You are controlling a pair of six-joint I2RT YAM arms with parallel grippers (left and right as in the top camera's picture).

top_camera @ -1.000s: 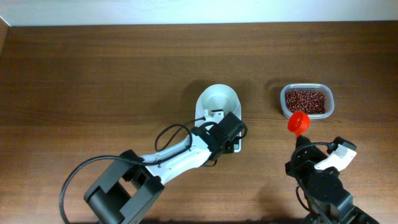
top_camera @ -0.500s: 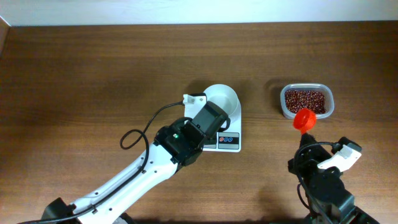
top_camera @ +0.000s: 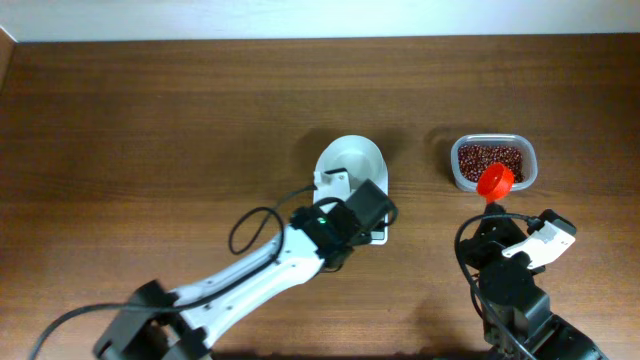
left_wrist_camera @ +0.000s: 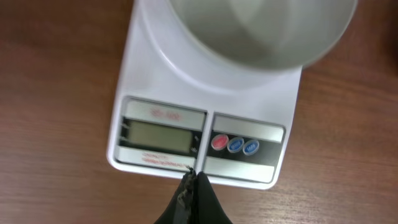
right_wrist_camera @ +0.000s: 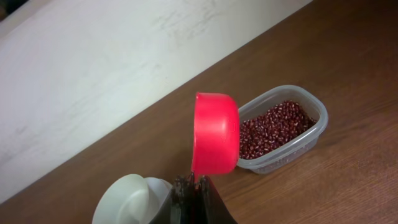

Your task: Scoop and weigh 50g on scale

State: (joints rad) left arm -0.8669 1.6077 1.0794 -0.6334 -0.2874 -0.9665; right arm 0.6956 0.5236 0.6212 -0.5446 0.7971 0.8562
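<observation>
The white scale (top_camera: 378,233) stands mid-table, its round white bowl (top_camera: 350,160) empty. My left gripper (top_camera: 368,212) hangs over its display end, covering most of it. In the left wrist view the shut fingertips (left_wrist_camera: 191,177) sit at the scale's front edge, just below the grey display (left_wrist_camera: 161,135) and the red and blue buttons (left_wrist_camera: 235,145). My right gripper (top_camera: 493,208) is shut on the handle of a red scoop (top_camera: 494,181). The scoop (right_wrist_camera: 214,134) is held in the air above the near rim of the clear tub of red beans (right_wrist_camera: 280,127).
The tub of beans (top_camera: 493,162) sits to the right of the scale, near the table's right side. The left arm's black cable (top_camera: 255,225) loops over the wood. A pale wall runs behind the table's far edge.
The left gripper swung off to the left, uncovering the display, and has come back over the scale. The right gripper carried the scoop a little toward the tub.
</observation>
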